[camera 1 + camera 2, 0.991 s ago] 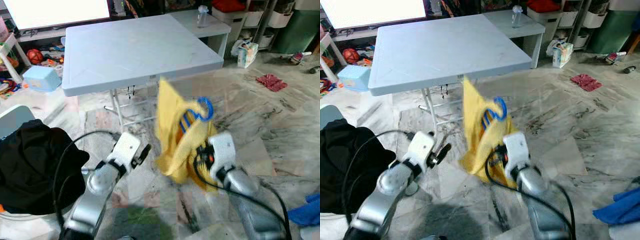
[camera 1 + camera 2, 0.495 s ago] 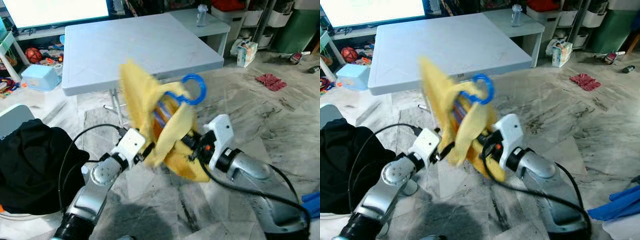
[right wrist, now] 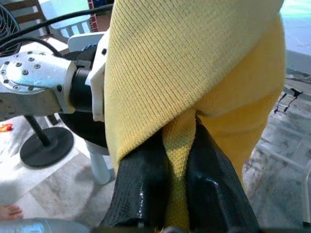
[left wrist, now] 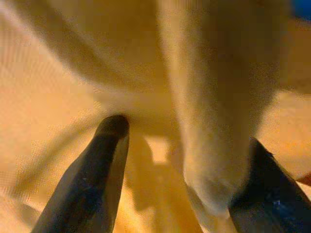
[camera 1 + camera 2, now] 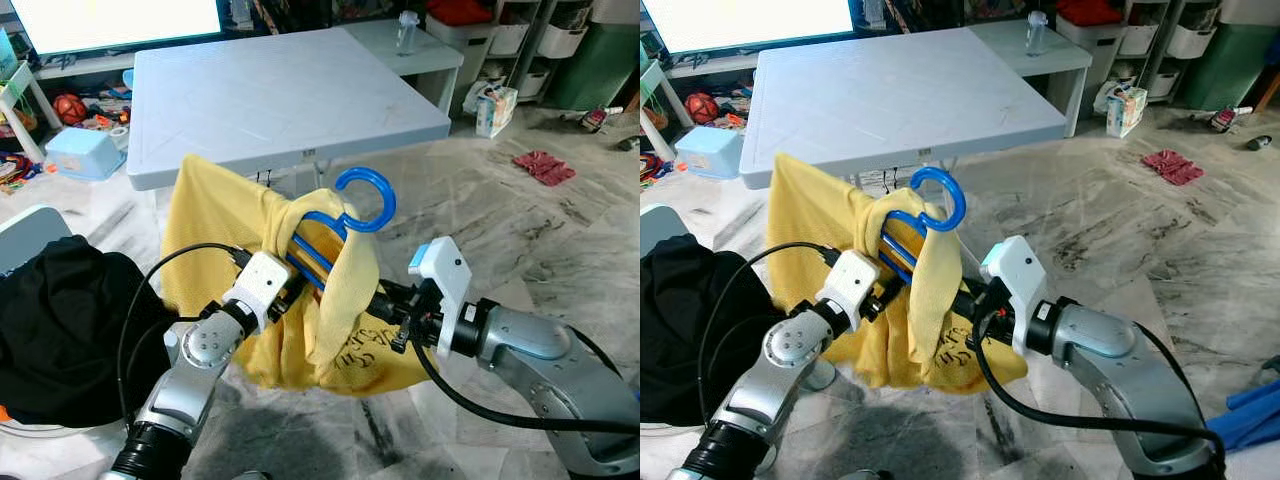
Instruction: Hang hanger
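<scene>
A yellow knitted garment [image 5: 212,232] hangs on a blue hanger [image 5: 364,196], whose hook sticks up above the cloth, held in the air in front of me. My right gripper [image 3: 177,145] is shut on a fold of the yellow cloth, low at the garment's right side [image 5: 388,306]. From the left, my left gripper [image 5: 289,296] pushes into the cloth just under the hanger's bars. In the left wrist view its fingers [image 4: 95,179] stand apart with a yellow fold between them. The hanger's lower part is hidden by the cloth.
A white folding table [image 5: 280,90] stands just behind the garment, with a bottle [image 5: 404,32] on a low table beyond. Black clothes [image 5: 60,330] are piled at my left. A red cloth [image 5: 543,164] and a blue cloth [image 5: 1252,408] lie on the marble floor.
The garment has swung left and spread out wide between the arms. My left gripper is now in the cloth under the hanger. The right gripper has kept its hold and turned leftward.
</scene>
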You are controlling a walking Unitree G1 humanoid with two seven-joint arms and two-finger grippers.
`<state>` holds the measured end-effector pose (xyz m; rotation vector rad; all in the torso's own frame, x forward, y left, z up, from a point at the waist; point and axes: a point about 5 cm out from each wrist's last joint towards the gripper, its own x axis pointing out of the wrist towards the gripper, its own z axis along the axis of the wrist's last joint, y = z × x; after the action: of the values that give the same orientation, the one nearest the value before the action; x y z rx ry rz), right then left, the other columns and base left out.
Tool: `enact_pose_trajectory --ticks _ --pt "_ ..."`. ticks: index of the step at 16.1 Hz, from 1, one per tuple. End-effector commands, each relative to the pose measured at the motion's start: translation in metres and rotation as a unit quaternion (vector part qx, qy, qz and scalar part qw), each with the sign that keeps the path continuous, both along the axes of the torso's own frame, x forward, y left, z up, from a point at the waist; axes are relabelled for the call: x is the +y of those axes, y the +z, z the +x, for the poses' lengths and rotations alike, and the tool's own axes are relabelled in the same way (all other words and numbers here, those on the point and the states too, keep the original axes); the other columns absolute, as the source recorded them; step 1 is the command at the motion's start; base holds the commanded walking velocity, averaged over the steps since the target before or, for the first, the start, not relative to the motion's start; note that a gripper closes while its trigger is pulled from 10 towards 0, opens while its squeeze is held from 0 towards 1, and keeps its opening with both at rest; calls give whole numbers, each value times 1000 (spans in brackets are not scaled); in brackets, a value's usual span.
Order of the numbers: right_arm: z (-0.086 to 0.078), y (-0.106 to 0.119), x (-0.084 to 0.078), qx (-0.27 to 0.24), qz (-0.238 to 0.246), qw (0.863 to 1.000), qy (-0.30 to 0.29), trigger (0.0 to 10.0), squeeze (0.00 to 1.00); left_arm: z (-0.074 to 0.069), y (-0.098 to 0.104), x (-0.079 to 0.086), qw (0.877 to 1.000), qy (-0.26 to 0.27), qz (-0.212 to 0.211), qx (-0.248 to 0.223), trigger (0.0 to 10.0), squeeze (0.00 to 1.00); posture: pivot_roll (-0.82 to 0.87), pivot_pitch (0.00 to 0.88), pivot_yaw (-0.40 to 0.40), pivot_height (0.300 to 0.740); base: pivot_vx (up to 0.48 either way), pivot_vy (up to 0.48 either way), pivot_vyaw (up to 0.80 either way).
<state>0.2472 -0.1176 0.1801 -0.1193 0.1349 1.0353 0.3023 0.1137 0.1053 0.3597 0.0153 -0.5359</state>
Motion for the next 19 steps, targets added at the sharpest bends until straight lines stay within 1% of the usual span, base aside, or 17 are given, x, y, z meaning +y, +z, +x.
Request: enact_pose_trajectory --ticks 1,3,6,7,10,12,13,14,15,16,17,18,19 --pt "-5 10 5 -26 -7 999 33 10000 0 1 0 4 1000 5 -3 1 0 0 -21 36 -27 740 0 0 0" --pt "-2 8 1 -37 -31 999 23 10000 0 2 0 7 1000 16 -10 1 0 0 -28 37 -31 740 0 0 0" --pt "3 3 -3 -55 -60 997 0 10000 0 1 2 6 1000 13 -20 -3 0 0 -29 42 -31 740 0 0 0" --pt "3 3 -3 -55 -62 997 -2 10000 0 0 2 6 1000 14 -23 -4 0 0 -29 42 -31 740 0 0 0" --pt "14 -6 -12 -77 -113 990 -45 10000 0 -1 9 4 999 15 -43 -9 0 0 -27 45 -30 740 0 0 0" --pt "20 -14 -22 -84 -155 982 -68 10000 0 -5 13 2 999 14 -48 -17 0 0 -24 48 -29 740 0 0 0" --pt "21 -16 -24 -86 -164 980 -72 10000 0 -4 16 7 998 30 -50 -29 0 0 -24 48 -29 740 0 0 0" --pt "22 -18 -27 -92 -173 978 -73 10000 0 4 20 29 993 91 -58 -42 0 0 -24 49 -30 740 0 0 0" --pt "22 -20 -28 -95 -181 976 -71 10000 0 8 22 38 991 114 -61 -44 0 0 -23 49 -30 740 0 0 0" --pt "22 -21 -29 -97 -187 975 -69 10000 0 11 25 45 989 128 -60 -48 0 0 -23 50 -29 740 0 0 0" --pt "22 -22 -36 -105 -204 972 -59 10000 0 16 30 57 986 150 -52 -57 0 0 -20 52 -27 740 0 0 0" --pt "21 -22 -40 -107 -213 970 -51 10000 0 17 33 61 984 159 -51 -60 0 0 -19 52 -27 740 0 0 0" --pt "17 -22 -52 -108 -230 967 -32 10000 0 20 36 67 981 173 -56 -65 0 0 -19 54 -27 740 0 0 0"
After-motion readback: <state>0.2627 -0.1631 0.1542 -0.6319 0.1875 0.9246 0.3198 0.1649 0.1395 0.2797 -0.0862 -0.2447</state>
